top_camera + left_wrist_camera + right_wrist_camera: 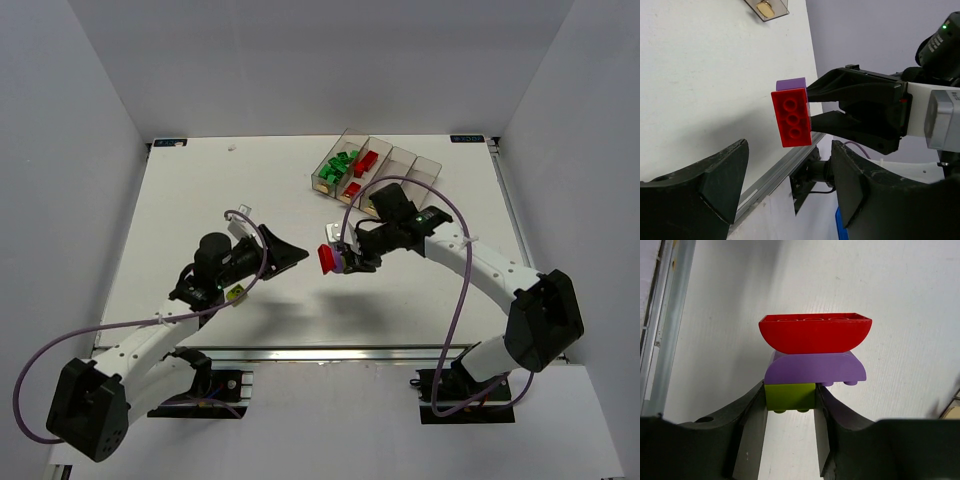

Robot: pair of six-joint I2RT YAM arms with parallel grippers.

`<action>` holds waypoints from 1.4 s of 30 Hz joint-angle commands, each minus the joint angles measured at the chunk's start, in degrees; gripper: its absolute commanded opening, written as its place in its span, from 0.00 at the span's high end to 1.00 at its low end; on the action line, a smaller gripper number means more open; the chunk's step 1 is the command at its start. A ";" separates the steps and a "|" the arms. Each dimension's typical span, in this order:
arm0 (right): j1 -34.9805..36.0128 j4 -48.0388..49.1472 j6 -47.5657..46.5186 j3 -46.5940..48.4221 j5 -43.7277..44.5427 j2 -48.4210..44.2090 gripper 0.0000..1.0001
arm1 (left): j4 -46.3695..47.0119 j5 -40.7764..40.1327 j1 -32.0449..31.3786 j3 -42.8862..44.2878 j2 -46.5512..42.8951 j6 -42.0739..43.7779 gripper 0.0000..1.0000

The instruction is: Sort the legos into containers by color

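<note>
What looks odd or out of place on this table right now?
The right hand holds three different-coloured bricks stuck together in mid-air: a red brick on a purple brick on a yellow-green brick, with only the yellow-green one gripped. That is odd for colour sorting. Nothing else stands out.

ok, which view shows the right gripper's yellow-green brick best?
Right wrist: the yellow-green brick sits pinched in the right gripper, stacked with the purple brick and red brick. Left wrist shows only red and purple; top view mostly hides it.
</note>
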 commanded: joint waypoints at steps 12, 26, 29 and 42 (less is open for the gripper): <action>5.72 3.72 8.20 7.23 2.62 2.17 1.00 | 5.47 3.66 -0.06 1.98 3.40 -0.63 0.22; 9.50 5.04 9.69 10.04 4.91 4.19 1.00 | 7.14 4.27 -0.42 2.06 6.65 -1.16 0.24; 9.68 5.30 9.78 10.40 5.52 4.54 1.00 | 7.23 4.45 -0.50 1.98 7.09 -0.99 0.27; 9.68 5.74 10.22 9.52 5.08 4.45 1.00 | 14.52 7.26 -0.50 0.22 9.72 -4.32 0.70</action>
